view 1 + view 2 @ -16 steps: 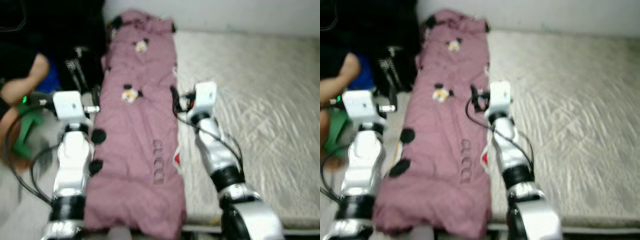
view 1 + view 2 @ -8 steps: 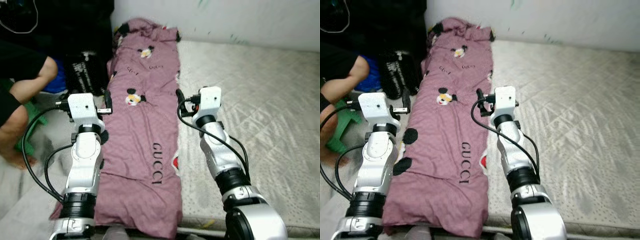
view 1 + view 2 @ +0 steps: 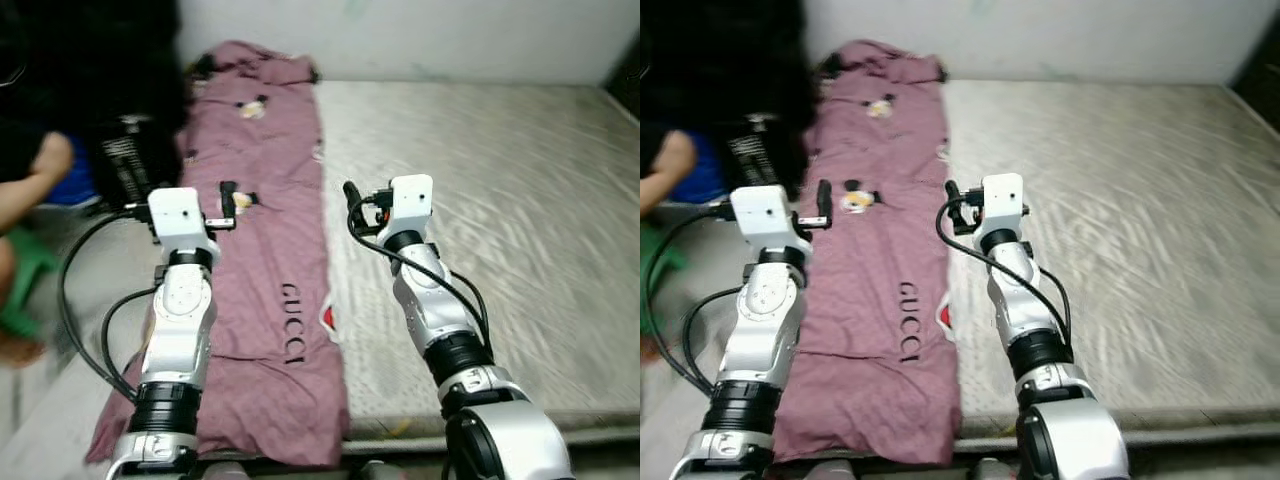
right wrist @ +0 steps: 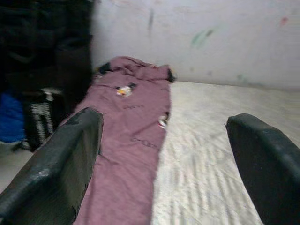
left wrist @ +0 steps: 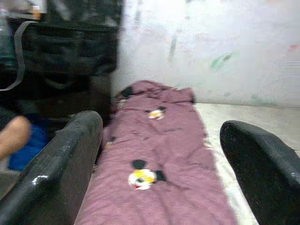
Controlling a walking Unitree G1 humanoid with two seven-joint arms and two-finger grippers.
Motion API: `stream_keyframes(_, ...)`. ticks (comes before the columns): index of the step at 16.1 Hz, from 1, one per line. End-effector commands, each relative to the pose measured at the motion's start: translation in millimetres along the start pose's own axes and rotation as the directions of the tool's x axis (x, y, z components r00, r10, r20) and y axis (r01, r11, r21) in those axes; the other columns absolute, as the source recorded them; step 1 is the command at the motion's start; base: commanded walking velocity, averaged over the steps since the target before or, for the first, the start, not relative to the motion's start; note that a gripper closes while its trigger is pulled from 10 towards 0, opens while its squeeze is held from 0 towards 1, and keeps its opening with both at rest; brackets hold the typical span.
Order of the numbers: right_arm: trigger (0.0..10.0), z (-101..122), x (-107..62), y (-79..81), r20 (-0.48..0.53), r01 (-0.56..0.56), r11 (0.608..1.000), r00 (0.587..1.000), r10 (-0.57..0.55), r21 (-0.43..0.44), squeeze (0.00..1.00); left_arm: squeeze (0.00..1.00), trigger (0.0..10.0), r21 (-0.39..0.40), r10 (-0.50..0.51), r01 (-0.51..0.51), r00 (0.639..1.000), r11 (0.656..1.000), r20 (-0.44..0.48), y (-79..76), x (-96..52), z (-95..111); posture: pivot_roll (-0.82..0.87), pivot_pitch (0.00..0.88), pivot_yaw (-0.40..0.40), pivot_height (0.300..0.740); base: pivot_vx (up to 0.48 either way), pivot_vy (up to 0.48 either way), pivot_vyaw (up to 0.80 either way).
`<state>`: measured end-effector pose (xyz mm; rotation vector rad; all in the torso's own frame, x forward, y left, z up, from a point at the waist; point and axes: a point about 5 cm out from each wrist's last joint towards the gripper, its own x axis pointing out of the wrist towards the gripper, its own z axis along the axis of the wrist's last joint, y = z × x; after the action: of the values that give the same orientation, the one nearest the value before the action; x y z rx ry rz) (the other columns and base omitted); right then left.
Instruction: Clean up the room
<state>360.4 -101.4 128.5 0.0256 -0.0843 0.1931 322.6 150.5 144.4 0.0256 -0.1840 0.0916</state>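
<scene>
The view has swung right, showing more mattress. Left gripper and right gripper hover wide open, empty; the folded purple blanket lies centre-left along the mattress edge.

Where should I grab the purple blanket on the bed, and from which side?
Probably the near right edge of the purple blanket, coming from above. It lies flat in a long strip along the left side of the mattress, so that edge is exposed. The open left hand and right hand both hover nearby.
</scene>
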Motion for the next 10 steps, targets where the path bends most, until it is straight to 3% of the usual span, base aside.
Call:
stream_keyframes(1, 10.0, 4.2, 2.9, 1.3, 0.009, -0.012, 1.0, 1.0, 0.012, 0.003, 0.0, 0.0, 10.0, 0.003, -0.001, 0.001, 1.0, 1.0, -0.015, -0.1, -0.2, -1.8, 0.06, 0.0, -0.032, 0.74, 0.0, 0.0, 0.0)
stream_keyframes(10, 10.0, 4.8, 5.8, 4.3, 0.004, -0.026, 1.0, 1.0, 0.026, 0.008, 0.0, 0.0, 10.0, -0.005, -0.009, 0.009, 1.0, 1.0, -0.022, 0.1, 1.1, -1.9, 0.07, 0.0, -0.032, 0.74, -0.027, 0.0, 0.0)
